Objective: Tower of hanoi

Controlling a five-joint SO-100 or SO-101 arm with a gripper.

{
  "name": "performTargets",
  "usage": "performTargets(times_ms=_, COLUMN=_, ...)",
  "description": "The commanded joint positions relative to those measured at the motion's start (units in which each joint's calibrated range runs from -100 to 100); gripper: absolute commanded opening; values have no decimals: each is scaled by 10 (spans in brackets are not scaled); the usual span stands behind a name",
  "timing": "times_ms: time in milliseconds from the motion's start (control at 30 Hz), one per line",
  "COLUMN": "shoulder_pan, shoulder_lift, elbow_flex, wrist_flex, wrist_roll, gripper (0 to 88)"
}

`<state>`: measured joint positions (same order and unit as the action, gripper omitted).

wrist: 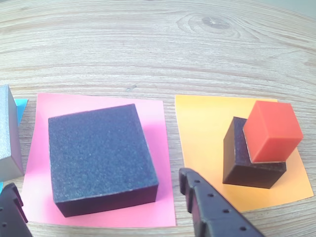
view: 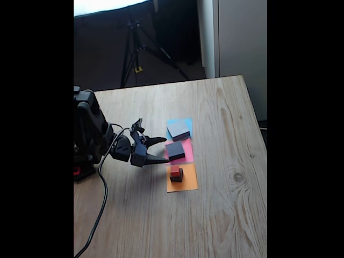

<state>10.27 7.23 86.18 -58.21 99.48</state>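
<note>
A wooden table (view: 215,215) is seen in the fixed view, with three paper squares laid in a row: a blue paper square (view: 186,122) farthest from the camera, a pink paper square (view: 187,146) in the middle and an orange paper square (view: 185,181) nearest. The grey slab (view: 178,129) is set on the blue square, the black slab (view: 176,150) on the pink one, and the small black cube (view: 177,174) on the orange one, with the red cube (view: 174,170) stacked on top of it, turned slightly askew in the wrist view (wrist: 271,131). The gripper (view: 166,150) is held released, its two fingers spread apart, just beside the black slab on the slab's left in the fixed view; nothing is grasped between them. In the wrist view the black slab (wrist: 101,158) is framed between the two dark fingertips (wrist: 210,205) at the bottom edge, and contact with the slab cannot be told. A black cable (view: 102,199) is trailed across the table from the arm.
</note>
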Motion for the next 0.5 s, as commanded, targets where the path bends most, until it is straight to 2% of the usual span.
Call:
performTargets(times_ms=0, shoulder_pan=-12, shoulder_lift=27, elbow_flex=-31, wrist_flex=-32, wrist_roll=5, gripper=391)
performTargets(times_ms=467, shoulder_pan=-28, shoulder_lift=102, elbow_flex=-75, wrist_flex=-67, wrist_roll=5, gripper=382)
